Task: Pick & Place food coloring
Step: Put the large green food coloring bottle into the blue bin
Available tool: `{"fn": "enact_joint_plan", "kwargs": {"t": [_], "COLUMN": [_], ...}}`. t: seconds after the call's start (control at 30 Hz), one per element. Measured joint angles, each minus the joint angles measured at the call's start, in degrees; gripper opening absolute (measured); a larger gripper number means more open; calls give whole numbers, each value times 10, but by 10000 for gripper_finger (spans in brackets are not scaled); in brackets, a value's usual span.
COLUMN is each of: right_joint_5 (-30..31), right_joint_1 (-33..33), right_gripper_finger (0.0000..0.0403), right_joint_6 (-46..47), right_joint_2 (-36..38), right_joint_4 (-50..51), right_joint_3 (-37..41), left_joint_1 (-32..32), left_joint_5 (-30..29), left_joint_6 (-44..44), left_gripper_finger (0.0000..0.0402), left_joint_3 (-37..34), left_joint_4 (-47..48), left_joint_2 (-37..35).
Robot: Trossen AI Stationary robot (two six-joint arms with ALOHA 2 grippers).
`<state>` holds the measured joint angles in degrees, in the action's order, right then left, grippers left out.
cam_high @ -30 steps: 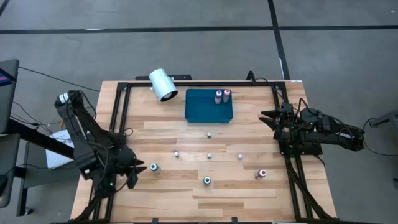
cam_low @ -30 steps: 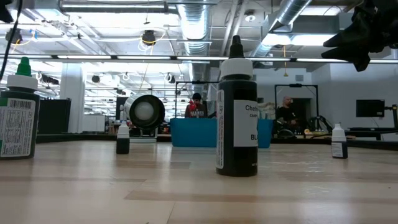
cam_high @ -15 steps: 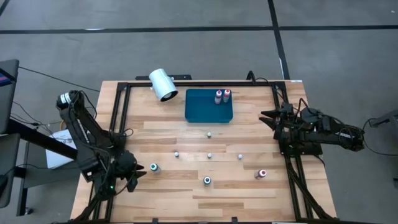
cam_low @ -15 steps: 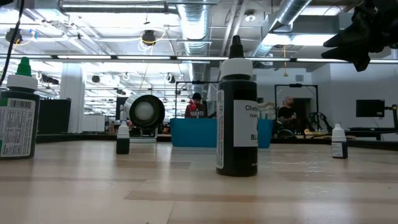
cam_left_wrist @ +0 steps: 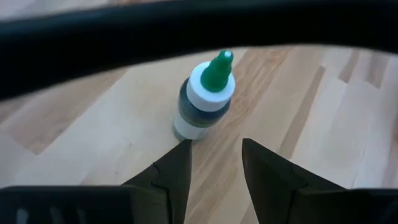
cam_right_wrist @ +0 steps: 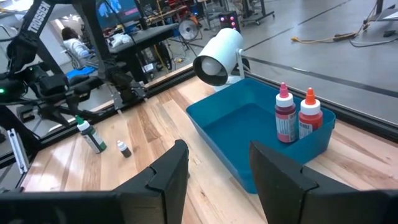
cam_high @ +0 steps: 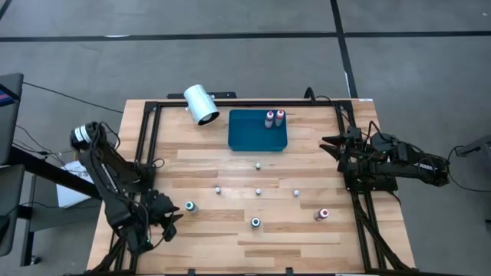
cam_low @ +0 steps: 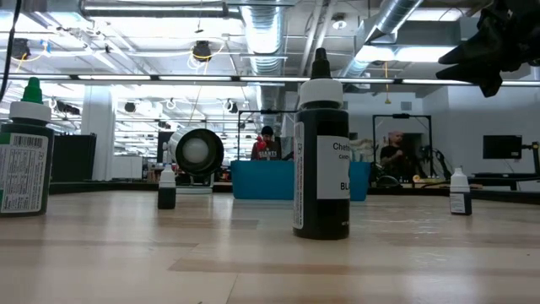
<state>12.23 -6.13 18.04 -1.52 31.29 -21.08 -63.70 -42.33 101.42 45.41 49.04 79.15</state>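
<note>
Both arms are dark, near-black, built of chunky jointed segments. The left arm [cam_high: 115, 180] carries a pale round cap at its outer joint and a small green light near its wrist; thin black cables trail off its side. The right arm [cam_high: 391, 159] is black throughout, with angular, spiky-looking housings. In both wrist views each arm's fingers [cam_left_wrist: 171, 174] are matte black, tapered wedges.

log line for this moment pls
left gripper: open, just short of green-topped bottle | right gripper: open, waiting at table's right edge | one pink-topped and one orange-topped bottle in blue tray
</note>
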Motion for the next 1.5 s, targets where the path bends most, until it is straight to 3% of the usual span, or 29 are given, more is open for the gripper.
{"fn": "enact_joint_plan", "kwargs": {"t": [0.67, 1.03, 1.5], "right_joint_5": [1, 1, 1], "right_joint_1": [0, 0, 0], "right_gripper_finger": [159, 157, 157], "right_joint_6": [0, 0, 0], "right_joint_2": [0, 0, 0], "right_joint_4": [0, 0, 0], "right_joint_3": [0, 0, 0], "left_joint_1": [41, 51, 141], "left_joint_5": [-1, -1, 57], "left_joint_6": [-14, -13, -139], "left_gripper_finger": [133, 199, 220], "left_joint_3": [0, 0, 0], "left_joint_4": [-5, 0, -25], "left_joint_2": [7, 7, 7]}}
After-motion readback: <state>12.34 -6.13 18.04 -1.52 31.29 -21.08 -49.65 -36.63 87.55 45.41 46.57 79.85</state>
